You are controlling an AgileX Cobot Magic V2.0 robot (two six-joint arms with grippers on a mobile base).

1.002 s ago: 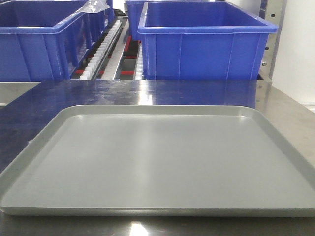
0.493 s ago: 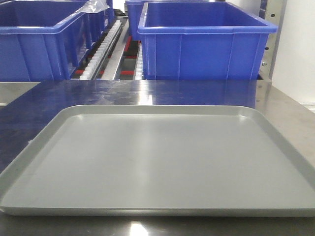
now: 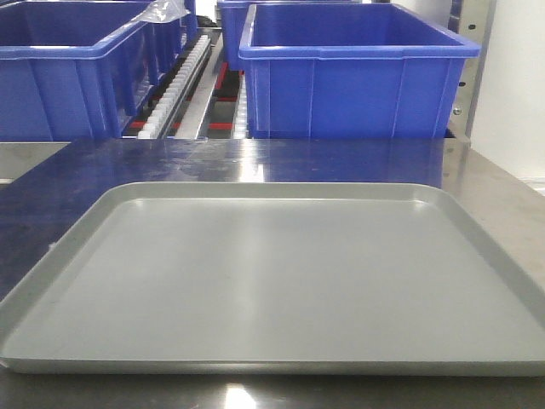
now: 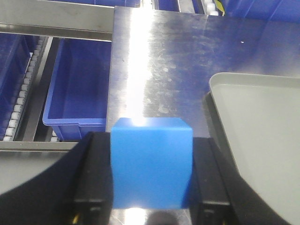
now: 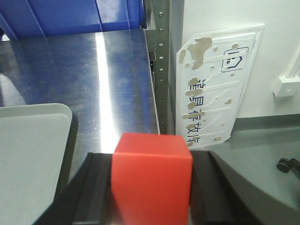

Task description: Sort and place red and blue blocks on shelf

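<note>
Nothing has moved on the smooth grey tray (image 3: 272, 281). The left pincer (image 4: 151, 187) clamps the matte blue cube (image 4: 151, 159), and the right pincer (image 5: 150, 197) clamps the red cube (image 5: 151, 173).

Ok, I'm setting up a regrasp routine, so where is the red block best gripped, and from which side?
By its two opposite side faces, as the right gripper holds the red block now, a finger flat on each. It is a plain cube with parallel faces, so coming straight on, square to them, should hold best.

In your right wrist view, the bright red matte cube (image 5: 151, 180) runs off the picture's bottom edge.
</note>
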